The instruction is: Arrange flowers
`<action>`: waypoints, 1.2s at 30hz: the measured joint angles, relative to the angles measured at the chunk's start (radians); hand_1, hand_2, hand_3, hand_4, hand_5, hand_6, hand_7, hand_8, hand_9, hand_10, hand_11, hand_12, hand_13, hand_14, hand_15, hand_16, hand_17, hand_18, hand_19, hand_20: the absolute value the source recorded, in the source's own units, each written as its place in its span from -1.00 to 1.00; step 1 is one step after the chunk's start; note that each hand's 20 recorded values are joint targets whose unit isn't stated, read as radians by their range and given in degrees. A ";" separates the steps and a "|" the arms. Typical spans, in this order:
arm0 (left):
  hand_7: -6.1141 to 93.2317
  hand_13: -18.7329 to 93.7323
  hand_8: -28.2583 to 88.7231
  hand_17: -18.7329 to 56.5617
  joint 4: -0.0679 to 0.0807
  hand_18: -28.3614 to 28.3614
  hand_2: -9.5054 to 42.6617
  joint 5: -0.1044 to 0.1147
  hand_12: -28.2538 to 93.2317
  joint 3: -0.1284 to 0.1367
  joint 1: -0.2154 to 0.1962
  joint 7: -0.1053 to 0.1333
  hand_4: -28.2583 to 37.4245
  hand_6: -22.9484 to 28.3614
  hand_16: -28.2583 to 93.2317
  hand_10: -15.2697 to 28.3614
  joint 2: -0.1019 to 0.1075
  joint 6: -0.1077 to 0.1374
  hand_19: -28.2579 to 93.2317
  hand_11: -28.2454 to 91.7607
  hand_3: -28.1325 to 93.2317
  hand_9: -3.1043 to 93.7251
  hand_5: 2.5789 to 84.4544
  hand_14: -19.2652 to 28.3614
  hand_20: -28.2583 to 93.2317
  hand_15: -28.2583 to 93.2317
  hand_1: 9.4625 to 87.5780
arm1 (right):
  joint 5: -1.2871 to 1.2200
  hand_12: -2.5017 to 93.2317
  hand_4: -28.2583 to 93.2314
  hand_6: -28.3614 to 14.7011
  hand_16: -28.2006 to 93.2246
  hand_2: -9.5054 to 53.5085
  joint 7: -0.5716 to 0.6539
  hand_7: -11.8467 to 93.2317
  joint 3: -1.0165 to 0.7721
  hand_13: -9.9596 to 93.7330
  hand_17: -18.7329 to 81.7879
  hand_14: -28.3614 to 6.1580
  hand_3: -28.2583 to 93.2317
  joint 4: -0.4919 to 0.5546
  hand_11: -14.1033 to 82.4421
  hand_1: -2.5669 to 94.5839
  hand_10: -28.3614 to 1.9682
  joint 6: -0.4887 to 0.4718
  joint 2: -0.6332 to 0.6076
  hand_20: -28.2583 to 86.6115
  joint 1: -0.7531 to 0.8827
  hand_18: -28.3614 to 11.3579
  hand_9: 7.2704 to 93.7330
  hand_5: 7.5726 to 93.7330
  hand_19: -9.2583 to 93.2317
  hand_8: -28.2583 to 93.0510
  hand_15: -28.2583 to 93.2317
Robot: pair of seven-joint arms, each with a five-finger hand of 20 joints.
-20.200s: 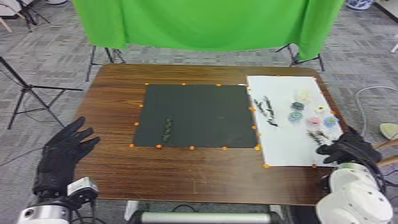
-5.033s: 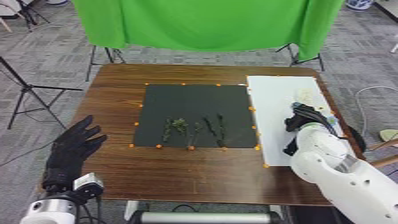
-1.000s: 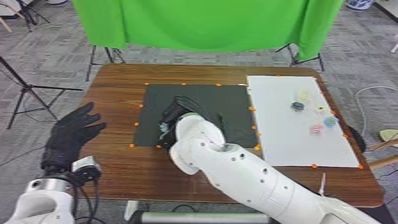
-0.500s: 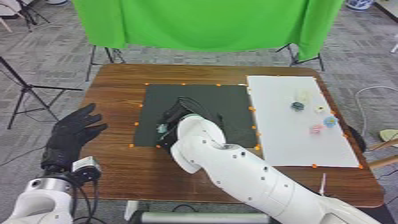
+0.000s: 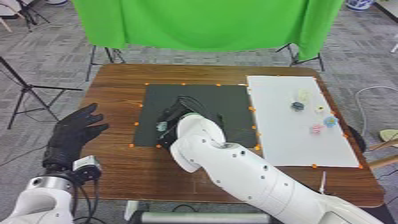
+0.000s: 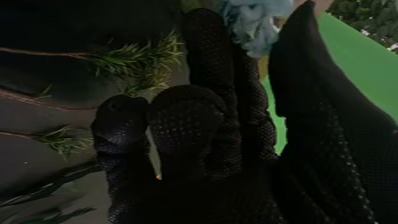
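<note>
Over the lower part of the dark mat [image 5: 202, 95] is my right hand [image 5: 184, 106], shut on a light blue flower [image 5: 162, 126] at the hand's left side. In the right wrist view my right hand [image 6: 191, 120] has the light blue flower [image 6: 255, 22] pinched between finger and thumb. Green sprigs [image 6: 138, 62] and dark leafy stems [image 6: 49, 187] lie on the mat beside the glove; in the head view the hand and arm hide them. My left hand [image 5: 71, 134] stays off the table's left side, fingers spread and open.
On the white sheet [image 5: 275, 95] at the right lie a dark blue-green flower [image 5: 298, 106], a pale yellow one [image 5: 320, 109], a blue one [image 5: 330, 121], a pink one [image 5: 316, 129] and a whitish one [image 5: 303, 95]. Orange markers edge mat and sheet.
Since the earlier frames, my right hand has gone from the white sheet to the dark mat with the light blue flower. Over the last second the flower has shifted only slightly; the left hand barely moved.
</note>
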State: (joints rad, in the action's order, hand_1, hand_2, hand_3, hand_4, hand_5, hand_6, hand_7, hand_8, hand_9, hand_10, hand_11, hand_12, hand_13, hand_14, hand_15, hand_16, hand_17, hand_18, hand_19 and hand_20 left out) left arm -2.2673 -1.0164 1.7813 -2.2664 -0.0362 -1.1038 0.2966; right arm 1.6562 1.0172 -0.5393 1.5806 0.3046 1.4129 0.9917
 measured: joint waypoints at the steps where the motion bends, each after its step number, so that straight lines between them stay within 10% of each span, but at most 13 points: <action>1: -0.61 -0.13 -0.68 -0.70 0.000 0.92 -0.34 0.000 -0.34 0.000 0.001 0.000 -0.76 0.30 -0.66 0.63 0.000 0.000 0.61 -0.10 0.78 -0.21 -0.17 0.99 -0.76 0.30 -0.55 | -0.001 -0.53 -1.00 0.19 -0.28 -1.00 0.000 0.02 0.000 0.73 0.17 0.41 0.73 0.000 -0.05 -0.09 0.13 0.000 0.000 0.32 0.000 -0.80 0.65 0.31 1.00 -0.58 0.75; 19: -0.61 -0.12 -0.68 -0.70 0.002 0.92 -0.34 -0.001 -0.33 0.000 0.001 0.005 -0.77 0.30 -0.66 0.63 0.000 -0.005 0.63 -0.11 0.78 -0.20 -0.16 1.00 -0.79 0.30 -0.55 | -0.009 -0.59 -1.00 0.17 -0.29 -1.00 -0.009 -0.01 0.028 0.70 0.14 0.37 0.75 0.005 0.02 -0.13 0.06 0.003 -0.010 0.32 -0.019 -0.81 0.60 0.31 1.00 -0.59 0.76; 24: -0.60 -0.13 -0.68 -0.70 -0.006 0.91 -0.35 0.014 -0.33 0.001 -0.028 0.066 -0.77 0.29 -0.66 0.63 0.004 0.025 0.62 -0.11 0.79 -0.21 -0.16 0.98 -0.80 0.30 -0.55 | -0.009 -0.60 -1.00 0.14 -0.30 -1.00 -0.050 -0.03 0.047 0.66 0.09 0.33 0.79 0.017 0.07 -0.15 -0.01 -0.009 -0.024 0.31 -0.039 -0.80 0.52 0.27 1.00 -0.62 0.79; 28: -0.60 -0.15 -0.68 -0.70 -0.032 0.90 -0.36 0.034 -0.34 0.009 -0.095 0.140 -0.78 0.28 -0.66 0.60 0.005 0.088 0.62 -0.11 0.80 -0.23 -0.17 0.96 -0.80 0.29 -0.56 | 0.033 -0.61 -1.00 0.11 -0.32 -1.00 -0.124 -0.08 -0.010 0.66 0.10 0.30 0.81 0.058 0.09 -0.17 -0.08 -0.186 -0.030 0.33 -0.031 -0.82 0.49 0.27 1.00 -0.66 0.83; 32: -0.60 -0.17 -0.68 -0.70 -0.049 0.89 -0.36 0.044 -0.35 0.028 -0.156 0.146 -0.77 0.28 -0.67 0.59 -0.007 0.102 0.61 -0.11 0.80 -0.25 -0.18 0.94 -0.79 0.29 -0.57 | 0.178 -0.63 -0.97 0.09 -0.34 -0.98 -0.189 -0.10 -0.163 0.61 0.05 0.23 0.84 0.185 0.07 -0.19 -0.24 -0.475 -0.034 0.30 0.042 -0.82 0.40 0.21 1.00 -0.84 0.84; 36: -0.60 -0.18 -0.68 -0.70 -0.052 0.88 -0.35 0.049 -0.36 0.032 -0.185 0.147 -0.76 0.27 -0.67 0.59 -0.022 0.104 0.61 -0.11 0.80 -0.26 -0.20 0.93 -0.79 0.28 -0.57 | 0.270 -0.64 -0.97 0.06 -0.35 -0.98 -0.240 -0.12 -0.208 0.57 0.04 0.19 0.85 0.303 0.01 -0.20 -0.32 -0.538 -0.089 0.26 0.108 -0.81 0.32 0.16 1.00 -0.84 0.85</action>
State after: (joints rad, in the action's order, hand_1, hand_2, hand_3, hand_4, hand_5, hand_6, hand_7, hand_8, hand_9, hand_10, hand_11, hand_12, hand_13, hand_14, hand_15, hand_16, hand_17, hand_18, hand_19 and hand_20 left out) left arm -2.3197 -0.9674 1.8131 -2.4509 0.1108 -1.1254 0.4005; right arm 1.9264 0.7777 -0.7471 1.8831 -0.2330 1.3239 1.0993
